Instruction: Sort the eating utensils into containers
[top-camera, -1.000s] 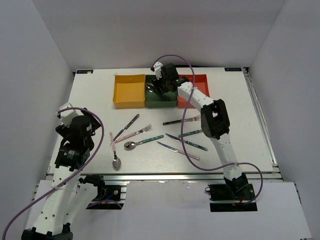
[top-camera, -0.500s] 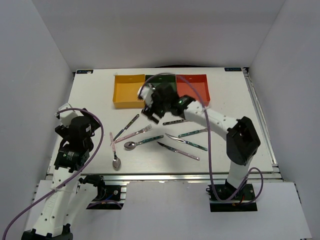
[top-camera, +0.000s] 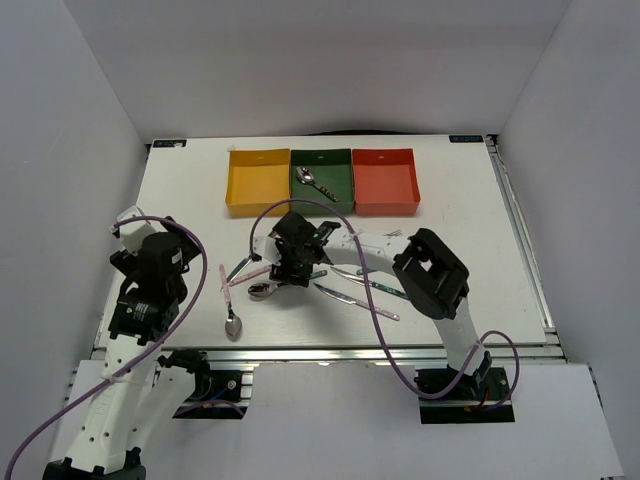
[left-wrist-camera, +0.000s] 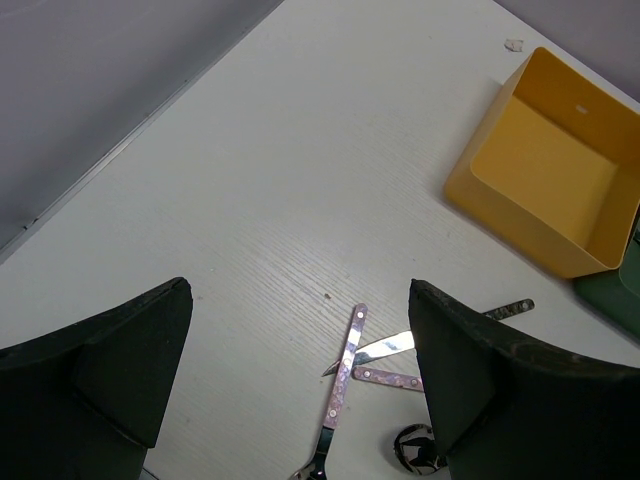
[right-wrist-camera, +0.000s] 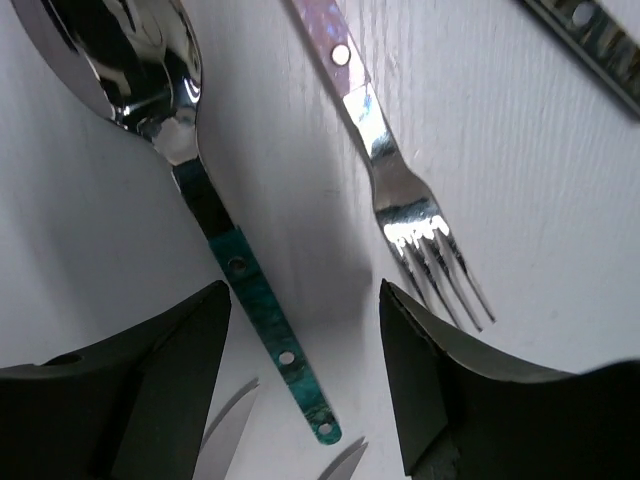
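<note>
Only overhead, spoon inside green bin

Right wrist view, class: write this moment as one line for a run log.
right pincer open, over teal-handled spoon | pink-handled fork beside it | left pincer open, holding nothing | sorted spoon in green bin

white table carries yellow bin, green bin, red bin (far edge) and loose utensils mid-table.
</note>
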